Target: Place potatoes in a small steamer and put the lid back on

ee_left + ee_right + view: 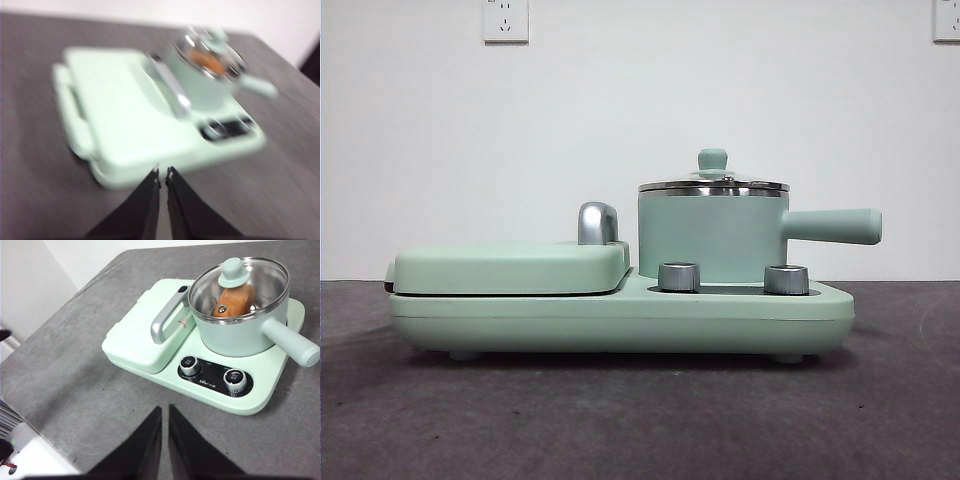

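One potato (234, 301) sits inside the small steamer (240, 335), glass lid (239, 287) seated on its rim, so the task looks done. Left tool (163, 172) and right tool (165, 409) both hang nearly closed, empty, well clear above the counter (75, 390).

Left gripper (163, 173): two matte black jaws, wedge-shaped, broad at the base and tapering to narrow tips. Small pale specks right at the tips, picture blurred so can't resolve them. Right gripper (165, 410): same build, two plain black tapered jaws with flat straight inner faces, no markings, screws or cables visible. Nothing of either arm in front view.
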Tool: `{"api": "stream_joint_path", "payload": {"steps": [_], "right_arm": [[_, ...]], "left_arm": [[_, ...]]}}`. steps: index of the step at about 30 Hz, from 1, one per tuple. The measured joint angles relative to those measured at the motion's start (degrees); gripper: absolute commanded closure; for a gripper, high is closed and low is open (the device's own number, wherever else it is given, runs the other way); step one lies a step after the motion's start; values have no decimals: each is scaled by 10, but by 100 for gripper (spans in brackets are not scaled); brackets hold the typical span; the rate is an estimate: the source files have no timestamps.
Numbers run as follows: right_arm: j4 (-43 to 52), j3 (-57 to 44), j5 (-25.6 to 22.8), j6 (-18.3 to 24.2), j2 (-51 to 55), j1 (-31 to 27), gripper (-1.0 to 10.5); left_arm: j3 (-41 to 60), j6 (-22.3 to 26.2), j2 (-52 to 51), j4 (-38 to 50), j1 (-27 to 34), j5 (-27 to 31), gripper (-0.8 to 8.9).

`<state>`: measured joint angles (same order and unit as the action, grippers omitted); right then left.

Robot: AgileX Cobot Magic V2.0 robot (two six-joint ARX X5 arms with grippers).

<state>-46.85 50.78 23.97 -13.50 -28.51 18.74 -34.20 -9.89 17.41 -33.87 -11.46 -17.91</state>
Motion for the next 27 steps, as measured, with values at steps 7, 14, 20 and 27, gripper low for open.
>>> {"api": "stream_joint_path", "payload": {"steps": [7, 14, 20, 27], "right_arm": [[0, 0, 0, 0, 0, 0, 926], [0, 0, 0, 0, 0, 0, 926], [0, 0, 0, 0, 0, 0, 926], [0, 0, 0, 0, 0, 0, 926]], "left_arm": [[196, 16, -100, 216, 63, 8, 786], [289, 24, -139, 217, 90, 82, 786], [307, 24, -165, 221, 95, 158, 786], [318, 24, -172, 221, 96, 168, 786]]}}
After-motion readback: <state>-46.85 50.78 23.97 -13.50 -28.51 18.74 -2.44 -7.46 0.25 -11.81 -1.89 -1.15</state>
